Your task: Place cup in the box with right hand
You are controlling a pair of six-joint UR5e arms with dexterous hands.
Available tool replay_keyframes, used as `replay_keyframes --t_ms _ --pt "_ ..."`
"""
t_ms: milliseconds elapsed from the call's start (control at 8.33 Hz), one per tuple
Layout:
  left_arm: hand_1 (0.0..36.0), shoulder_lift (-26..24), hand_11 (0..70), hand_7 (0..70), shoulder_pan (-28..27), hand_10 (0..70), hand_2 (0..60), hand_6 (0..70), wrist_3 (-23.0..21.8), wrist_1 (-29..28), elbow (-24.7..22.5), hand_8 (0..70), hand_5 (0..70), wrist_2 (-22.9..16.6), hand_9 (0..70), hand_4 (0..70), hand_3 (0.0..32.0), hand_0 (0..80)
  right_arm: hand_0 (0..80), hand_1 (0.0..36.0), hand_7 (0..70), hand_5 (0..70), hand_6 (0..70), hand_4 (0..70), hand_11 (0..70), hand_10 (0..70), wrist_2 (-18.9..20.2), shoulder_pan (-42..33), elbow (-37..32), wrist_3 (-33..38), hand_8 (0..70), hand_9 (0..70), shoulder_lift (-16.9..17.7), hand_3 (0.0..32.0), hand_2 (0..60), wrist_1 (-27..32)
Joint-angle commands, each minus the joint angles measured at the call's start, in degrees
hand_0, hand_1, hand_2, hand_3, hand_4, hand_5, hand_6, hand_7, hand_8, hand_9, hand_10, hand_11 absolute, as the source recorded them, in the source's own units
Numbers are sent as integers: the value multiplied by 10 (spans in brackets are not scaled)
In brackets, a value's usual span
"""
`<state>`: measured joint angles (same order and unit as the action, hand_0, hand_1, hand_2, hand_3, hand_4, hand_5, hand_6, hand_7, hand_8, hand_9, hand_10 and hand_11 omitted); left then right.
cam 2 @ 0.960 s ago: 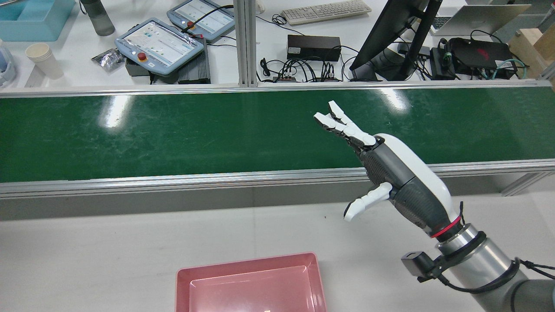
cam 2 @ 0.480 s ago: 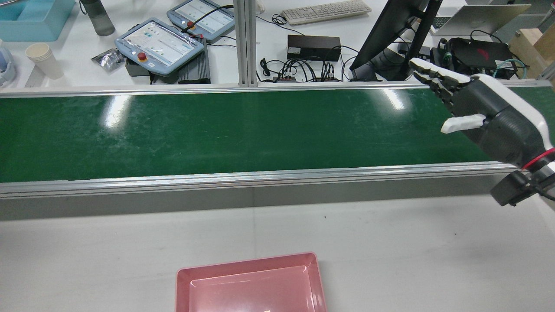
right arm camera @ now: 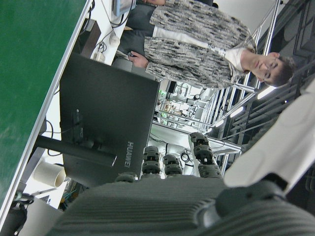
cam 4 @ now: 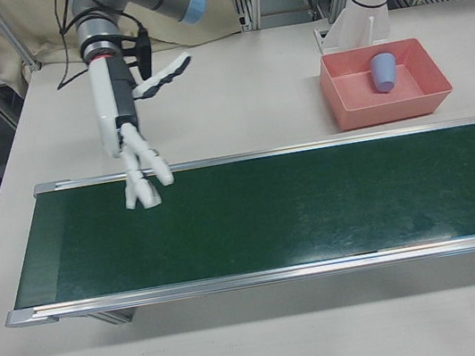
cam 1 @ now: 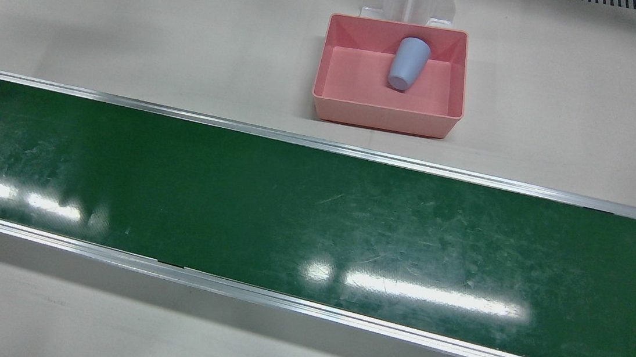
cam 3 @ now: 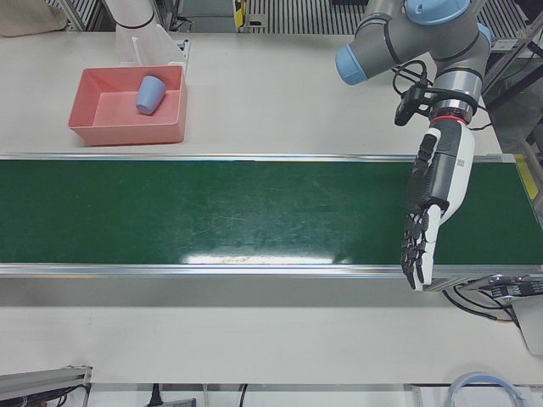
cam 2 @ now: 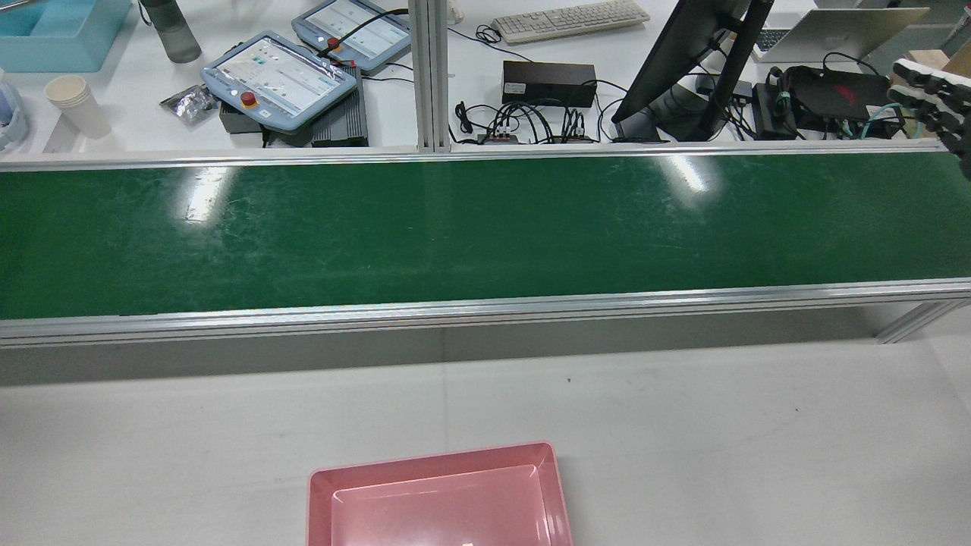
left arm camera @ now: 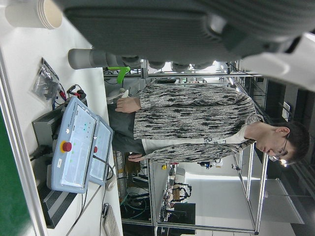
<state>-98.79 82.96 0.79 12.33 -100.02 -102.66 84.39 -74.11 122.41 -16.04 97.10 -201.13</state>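
With fingers spread and empty, the right hand [cam 4: 137, 162] hangs over the belt's [cam 4: 270, 213] end edge, the left hand [cam 3: 428, 216] likewise opposite; the cup [cam 1: 408, 63] lies tipped in the box [cam 1: 385, 118] by the robot-side table edge, so little risk remains.

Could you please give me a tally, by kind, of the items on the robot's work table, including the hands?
cup: 1
pink box: 1
green conveyor belt: 1
hands: 2, the left hand and the right hand
Total: 5

"HUAWEI" — on the monitor [right arm camera: 106, 130] back — nothing else legible.
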Motion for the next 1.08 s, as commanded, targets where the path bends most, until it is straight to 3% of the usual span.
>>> replay_keyframes --t_ms 0,120,360,720,960 --pt "0 0 0 0 0 0 0 0 0 0 1 0 0 0 0 0 0 0 349 34 165 24 48 0 0 0 59 -173 -139 59 80 139 75 0 0 187" --pt "0 0 0 0 0 0 0 0 0 0 1 0 0 0 0 0 0 0 344 32 197 22 54 0 4 0 59 -174 -149 63 83 152 83 0 0 189" --pt "0 0 0 0 0 0 0 0 0 0 0 0 0 0 0 0 0 0 260 17 186 21 53 0 20 10 59 -180 -179 70 87 159 75 0 0 189" --pt "0 0 0 0 0 0 0 0 0 0 0 0 0 0 0 0 0 0 362 33 205 26 57 0 10 3 59 -189 -169 69 97 165 76 0 0 189" --pt "0 0 0 0 0 0 0 0 0 1 0 0 0 0 0 0 0 0 375 39 207 28 57 0 4 0 59 -191 -161 66 96 161 75 0 0 188"
